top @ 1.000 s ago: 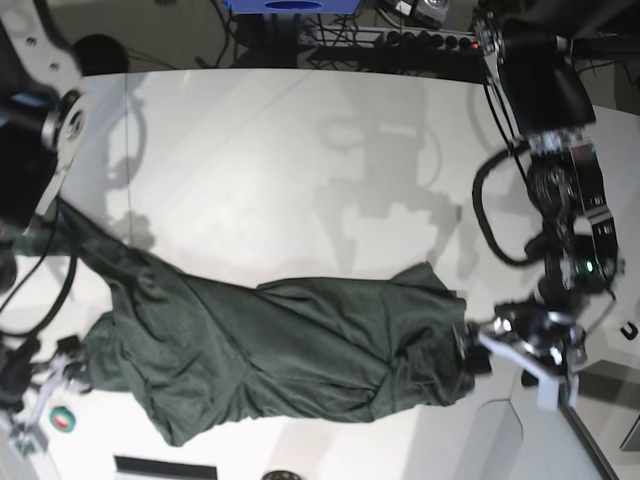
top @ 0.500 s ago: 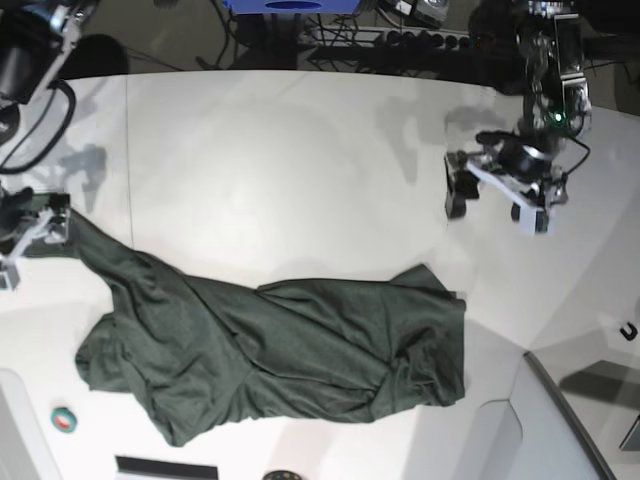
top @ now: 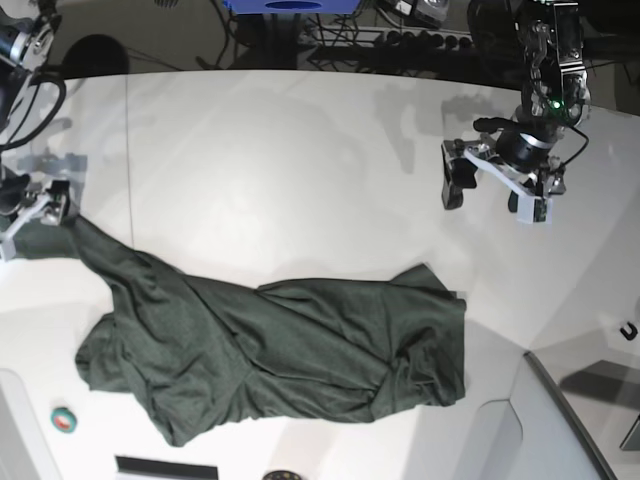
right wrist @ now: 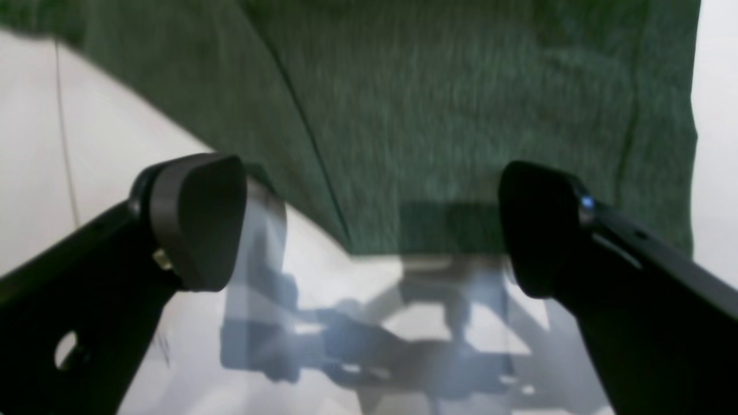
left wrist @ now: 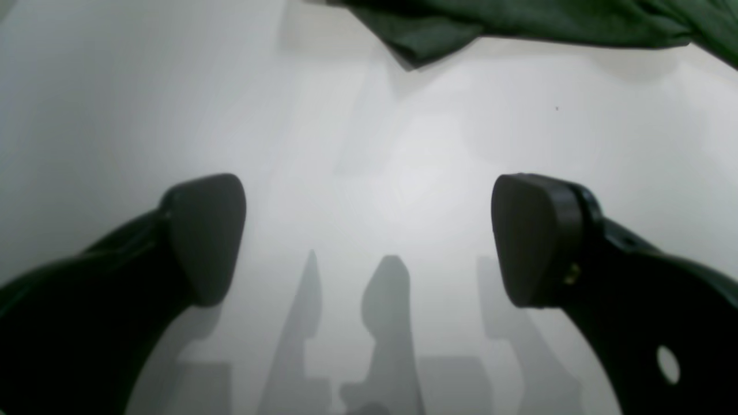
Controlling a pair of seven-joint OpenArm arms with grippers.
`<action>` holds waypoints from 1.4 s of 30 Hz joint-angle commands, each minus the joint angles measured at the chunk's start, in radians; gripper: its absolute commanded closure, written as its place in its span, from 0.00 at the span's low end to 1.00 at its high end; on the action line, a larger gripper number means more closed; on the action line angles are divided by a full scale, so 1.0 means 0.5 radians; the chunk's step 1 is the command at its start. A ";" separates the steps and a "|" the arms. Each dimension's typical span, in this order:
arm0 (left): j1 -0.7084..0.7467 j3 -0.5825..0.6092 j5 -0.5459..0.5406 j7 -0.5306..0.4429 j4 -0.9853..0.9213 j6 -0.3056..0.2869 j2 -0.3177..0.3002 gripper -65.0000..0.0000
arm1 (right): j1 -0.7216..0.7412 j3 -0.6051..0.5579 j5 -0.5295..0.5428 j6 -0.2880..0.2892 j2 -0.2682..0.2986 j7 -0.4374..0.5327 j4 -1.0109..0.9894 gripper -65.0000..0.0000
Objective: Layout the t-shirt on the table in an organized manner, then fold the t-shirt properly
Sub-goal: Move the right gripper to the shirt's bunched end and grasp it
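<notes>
Base view: t-shirt (top: pixel 280 350) lies crumpled, long axis left to right, across the lower worktop (top: pixel 280 170). Right pincer (top: pixel 35 215), mid-left, touches its sleeve tip; left pincer (top: pixel 495 185), upper right, hangs well apart. Left wrist view: jaws apart, empty, cloth at the frame's top. Right wrist view: jaws apart, fabric edge just ahead.

Base looks down at a slant; wrist views (close, low) share the t-shirt (top: pixel 280 350).
</notes>
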 commanded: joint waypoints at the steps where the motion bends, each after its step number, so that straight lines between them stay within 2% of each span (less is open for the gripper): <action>1: 0.000 -0.008 -0.017 -0.044 0.035 -0.009 -0.018 0.00 | 0.018 0.001 0.010 0.003 0.036 -0.007 -0.020 0.00; 3: 0.003 -0.008 -0.017 -0.044 0.035 -0.009 -0.021 0.00 | 0.021 0.001 0.010 0.003 0.051 -0.007 -0.082 0.03; 6: 0.006 -0.008 -0.005 -0.038 0.035 -0.009 -0.021 0.00 | 0.039 0.001 0.010 0.003 0.051 -0.022 -0.115 0.40; 10: 0.049 -0.023 -0.005 -0.044 0.035 -0.009 -0.021 0.00 | 0.039 0.017 0.010 0.003 0.060 -0.118 -0.094 0.97; 11: 0.058 -0.023 -0.005 -0.044 0.035 -0.009 -0.021 0.00 | 0.036 0.020 0.010 0.003 0.060 -0.145 -0.069 1.00; 13: 0.061 -0.023 -0.005 -0.044 0.029 -0.009 -0.024 0.00 | -0.016 0.020 0.016 0.003 0.057 -0.207 0.041 0.96; 16: 0.064 -0.023 -0.005 -0.044 0.023 -0.009 -0.024 0.00 | -0.130 0.023 0.019 0.003 0.020 -0.351 0.342 1.00; 20: 0.064 -0.023 -0.005 -0.044 0.023 -0.009 -0.024 0.00 | -0.286 0.093 0.019 0.003 -0.142 -0.645 0.959 0.99; 23: 0.064 -0.023 -0.002 -0.044 0.023 -0.009 -0.024 0.00 | -0.280 0.063 0.013 0.003 -0.247 -0.814 1.342 0.99; 27: 0.061 -0.020 -0.002 -0.044 0.032 -0.009 -0.024 0.00 | 0.011 -0.201 0.013 0.003 -0.247 -0.998 1.413 0.99; 30: 0.061 -0.023 -0.002 -0.038 0.032 -0.009 -0.024 0.00 | 0.346 -0.487 0.013 0.003 -0.284 -1.087 1.388 0.99; 32: 0.055 -0.014 -0.002 -0.035 0.032 -0.009 -0.024 0.00 | 0.594 -0.634 0.022 0.003 -0.369 -1.130 1.401 0.99; 34: 0.049 -0.011 -0.002 -0.032 0.032 -0.009 -0.024 0.00 | 0.828 -0.711 0.022 0.003 -0.554 -1.213 1.484 0.97; 35: 0.049 -0.011 -0.002 -0.032 0.032 -0.009 -0.024 0.00 | 0.923 -0.720 0.022 0.003 -0.649 -1.247 1.536 0.91; 37: 0.046 -0.011 -0.002 -0.032 0.035 -0.009 -0.024 0.00 | 1.058 -0.732 0.016 0.003 -0.778 -1.290 1.572 0.65; 40: 0.046 -0.011 -0.002 -0.032 0.035 -0.009 -0.024 0.00 | 1.110 -0.729 0.013 0.003 -0.827 -1.290 1.579 0.16; 41: 0.049 -0.014 -0.002 -0.032 0.035 -0.009 -0.024 0.00 | 1.082 -0.729 0.013 0.003 -0.824 -1.284 1.588 0.07; 42: 0.055 -0.020 -0.002 -0.032 0.032 -0.009 -0.024 0.00 | 1.036 -0.726 0.013 0.003 -0.814 -1.281 1.588 0.06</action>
